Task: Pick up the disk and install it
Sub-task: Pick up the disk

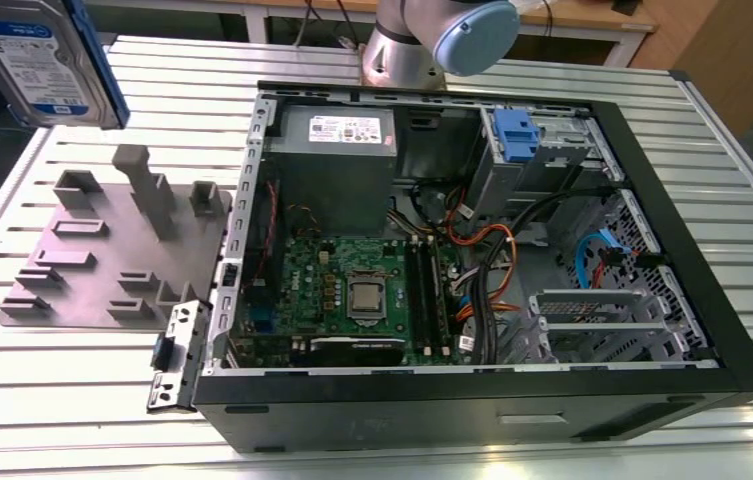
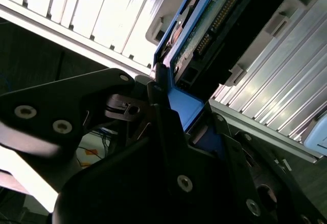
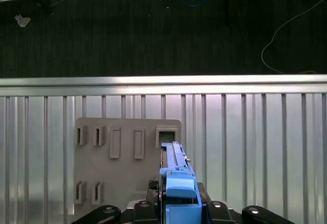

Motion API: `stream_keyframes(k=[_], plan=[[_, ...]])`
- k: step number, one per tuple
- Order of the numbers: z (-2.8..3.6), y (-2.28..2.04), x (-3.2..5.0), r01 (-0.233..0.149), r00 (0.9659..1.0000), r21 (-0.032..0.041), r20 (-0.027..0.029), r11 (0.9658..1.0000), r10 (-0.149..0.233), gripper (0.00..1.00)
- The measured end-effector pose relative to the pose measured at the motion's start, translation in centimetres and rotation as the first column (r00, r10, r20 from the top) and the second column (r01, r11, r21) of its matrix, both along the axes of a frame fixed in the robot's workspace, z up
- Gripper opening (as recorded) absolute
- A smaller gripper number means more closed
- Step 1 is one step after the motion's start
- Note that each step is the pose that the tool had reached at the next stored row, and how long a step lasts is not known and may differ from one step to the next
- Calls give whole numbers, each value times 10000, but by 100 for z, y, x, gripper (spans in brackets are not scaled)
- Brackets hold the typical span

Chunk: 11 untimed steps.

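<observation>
Exterior view, starting from its left: you have the disk (image 1: 40, 62) held up clear of the slatted table (image 1: 69, 380) at the far upper corner. Its label faces the camera, and a blue rail runs along the edge toward the view's right. Below it a grey fixture plate (image 1: 109, 260) lies flat on the table.

Just beside the plate, further right, stands the open computer case (image 1: 483, 400). The power supply (image 1: 336, 130) is at the back and the motherboard (image 1: 349, 290) is nearer the camera. Further right are orange cables (image 1: 483, 250) and a blue latch (image 1: 516, 128) on the drive bay. The arm's base (image 1: 430, 40) sits behind the case.

Second wrist view: the gripper (image 2: 189, 116) has its black fingers (image 2: 163, 116) clamped on the disk's blue carrier, with the connector side of the disk (image 2: 219, 14) showing.

First wrist view: the disk (image 3: 176, 178) is seen edge-on in the gripper (image 3: 179, 213), with the fixture plate (image 3: 127, 152) and table (image 3: 255, 147) beneath it.
</observation>
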<state>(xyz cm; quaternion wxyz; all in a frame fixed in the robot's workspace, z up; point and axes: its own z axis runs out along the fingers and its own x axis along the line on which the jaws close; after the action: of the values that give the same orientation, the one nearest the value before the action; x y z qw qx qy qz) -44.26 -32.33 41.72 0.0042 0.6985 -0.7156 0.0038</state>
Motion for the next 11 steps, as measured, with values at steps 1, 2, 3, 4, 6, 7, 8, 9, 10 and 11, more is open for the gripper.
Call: stream_keyframes(k=[1,2,3,4,6,7,8,9,10,11], plan=[[11,0,0,0,10000,0,-1,10000,0,37],[22,0,0,0,10000,0,1,10000,0,37],[34,0,0,0,10000,0,1,10000,0,37],[48,0,0,0,10000,0,0,10000,0,37],[77,0,0,0,10000,0,0,10000,0,37],[92,0,0,0,10000,0,1,10000,0,37],[108,0,0,0,10000,1,1,10000,0,37],[125,0,0,0,10000,0,0,10000,0,37],[138,0,0,0,10000,1,2,10000,0,37],[153,0,0,0,10000,0,2,10000,0,37]])
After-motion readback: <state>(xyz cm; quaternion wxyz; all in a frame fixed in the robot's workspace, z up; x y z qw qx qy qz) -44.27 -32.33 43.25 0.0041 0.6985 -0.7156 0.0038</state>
